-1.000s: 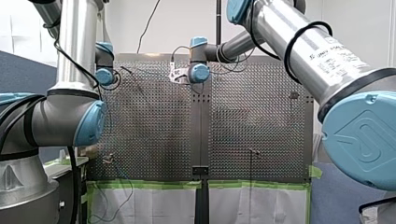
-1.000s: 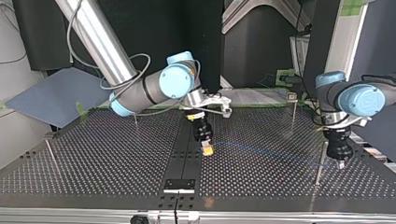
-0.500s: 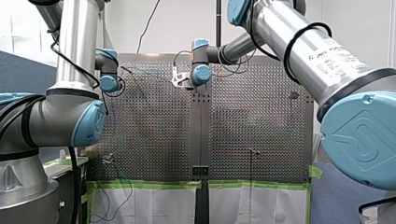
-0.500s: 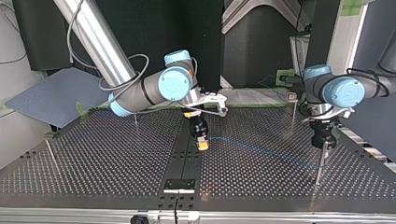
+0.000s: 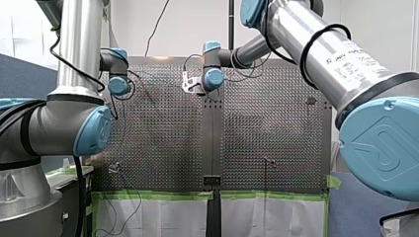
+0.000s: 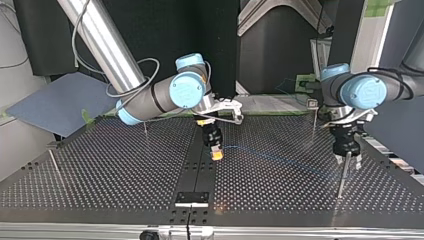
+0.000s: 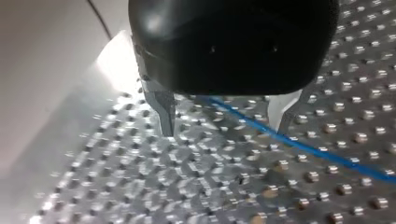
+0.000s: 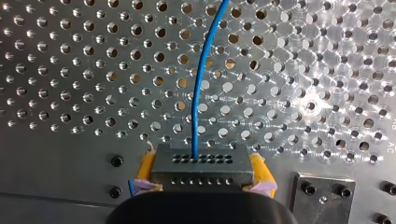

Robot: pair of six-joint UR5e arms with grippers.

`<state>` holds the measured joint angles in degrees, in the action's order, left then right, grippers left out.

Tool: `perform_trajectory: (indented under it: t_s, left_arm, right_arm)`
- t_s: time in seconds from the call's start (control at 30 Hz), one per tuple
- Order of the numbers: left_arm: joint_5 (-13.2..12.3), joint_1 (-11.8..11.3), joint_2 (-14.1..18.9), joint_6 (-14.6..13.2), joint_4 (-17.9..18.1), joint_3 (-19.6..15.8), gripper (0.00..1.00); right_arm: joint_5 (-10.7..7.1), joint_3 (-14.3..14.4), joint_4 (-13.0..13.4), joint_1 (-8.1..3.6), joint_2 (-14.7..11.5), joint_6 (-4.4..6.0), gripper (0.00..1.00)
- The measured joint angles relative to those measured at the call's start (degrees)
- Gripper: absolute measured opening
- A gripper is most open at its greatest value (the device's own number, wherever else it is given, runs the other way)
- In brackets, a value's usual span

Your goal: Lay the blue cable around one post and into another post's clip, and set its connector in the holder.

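Perforated metal table (image 6: 100, 170), grey sheet (image 6: 55, 102) at top view's far left, my right gripper (image 6: 217, 155) mid-table, yellow pads (image 8: 145, 169) clamped on black connector (image 8: 198, 170), blue cable (image 6: 272, 159) running rightward along table, my left gripper (image 6: 350, 161) with fingers (image 7: 163, 112) apart, empty, above cable near thin post (image 6: 342, 177).

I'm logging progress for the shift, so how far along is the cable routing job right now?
Nothing looks finished yet. In hand: my right gripper is shut on the connector, with the blue cable running from it across the perforated table. My left gripper is open over the cable, near a post. Left: laying the cable around a post, clipping it, and seating the connector.
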<state>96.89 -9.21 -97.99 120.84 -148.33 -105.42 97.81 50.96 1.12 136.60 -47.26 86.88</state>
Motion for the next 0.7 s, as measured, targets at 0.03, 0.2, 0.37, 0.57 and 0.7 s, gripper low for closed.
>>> perform_trajectory:
  t_s: [0.03,0.2,0.37,0.57,0.7]
  left_arm:
    - [0.5,0.0,0.1,0.2,0.3,-0.1,1.0]
    - [3.2,-0.1,0.2,1.3,2.6,-1.3,1.0]
    - [2.8,-0.1,0.0,2.9,5.0,-3.4,1.0]
    - [-0.2,0.1,-1.8,4.1,8.2,-4.7,1.0]
    - [-1.4,0.1,-3.4,3.6,10.2,-4.8,1.0]
  right_arm:
    - [0.01,0.0,0.0,-0.01,0.0,-0.01,0.02]
    - [-0.03,0.1,-0.5,-0.09,0.0,-0.14,0.02]
    - [0.59,0.9,-0.8,-0.34,0.0,-0.49,0.02]
    - [2.7,3.5,-0.1,-1.08,-0.1,-1.04,0.02]
    - [4.0,5.2,1.2,-1.86,-0.8,-0.86,0.02]
